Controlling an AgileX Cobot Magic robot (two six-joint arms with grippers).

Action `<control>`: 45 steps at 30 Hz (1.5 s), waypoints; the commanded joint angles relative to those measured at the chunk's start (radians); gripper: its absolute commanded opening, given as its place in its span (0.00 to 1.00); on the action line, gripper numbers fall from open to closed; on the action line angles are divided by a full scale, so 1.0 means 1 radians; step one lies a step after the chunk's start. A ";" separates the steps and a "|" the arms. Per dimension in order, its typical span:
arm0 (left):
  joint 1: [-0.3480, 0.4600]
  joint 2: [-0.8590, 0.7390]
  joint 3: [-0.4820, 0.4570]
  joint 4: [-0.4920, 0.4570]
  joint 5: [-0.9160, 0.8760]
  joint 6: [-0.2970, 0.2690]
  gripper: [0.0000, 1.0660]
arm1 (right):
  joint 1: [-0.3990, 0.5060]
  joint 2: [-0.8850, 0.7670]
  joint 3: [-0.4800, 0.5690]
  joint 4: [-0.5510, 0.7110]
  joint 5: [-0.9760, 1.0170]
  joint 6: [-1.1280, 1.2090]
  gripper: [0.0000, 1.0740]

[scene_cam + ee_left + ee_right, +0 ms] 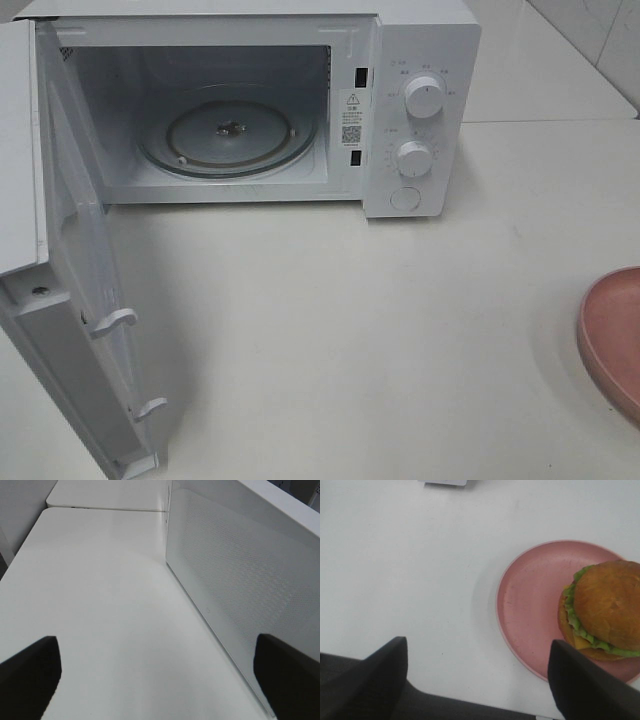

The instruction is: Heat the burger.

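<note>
The burger point(605, 610), with a glossy brown bun, green lettuce frill and yellow cheese, sits on a pink plate point(530, 605) in the right wrist view. My right gripper point(477, 647) hovers above the white table beside the plate, open, with nothing between its dark fingers point(580, 680). In the exterior high view only the plate's rim point(612, 340) shows at the right edge; the burger and both grippers are out of that view. My left gripper point(157, 645) is open wide and empty, well above the table next to the microwave door's outer face point(235, 580).
The white microwave point(300, 100) stands at the back of the table. Its door point(80, 300) is swung fully open toward the front left. A glass turntable point(228, 135) lies inside. Two knobs point(424, 98) are on its right panel.
</note>
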 commanded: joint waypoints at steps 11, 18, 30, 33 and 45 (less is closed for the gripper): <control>0.002 -0.021 0.005 -0.002 -0.006 -0.003 0.94 | -0.212 -0.219 0.005 0.034 -0.012 -0.051 0.67; 0.002 -0.021 0.005 -0.002 -0.006 -0.003 0.94 | -0.222 -0.288 0.009 0.029 -0.013 -0.052 0.67; 0.002 -0.019 0.005 -0.002 -0.006 -0.003 0.94 | -0.222 -0.288 0.009 0.029 -0.013 -0.055 0.67; 0.002 -0.019 0.005 -0.002 -0.006 -0.003 0.94 | -0.222 -0.288 0.009 0.029 -0.013 -0.055 0.67; 0.002 -0.019 0.005 -0.002 -0.006 -0.003 0.94 | -0.222 -0.288 0.009 0.029 -0.013 -0.055 0.67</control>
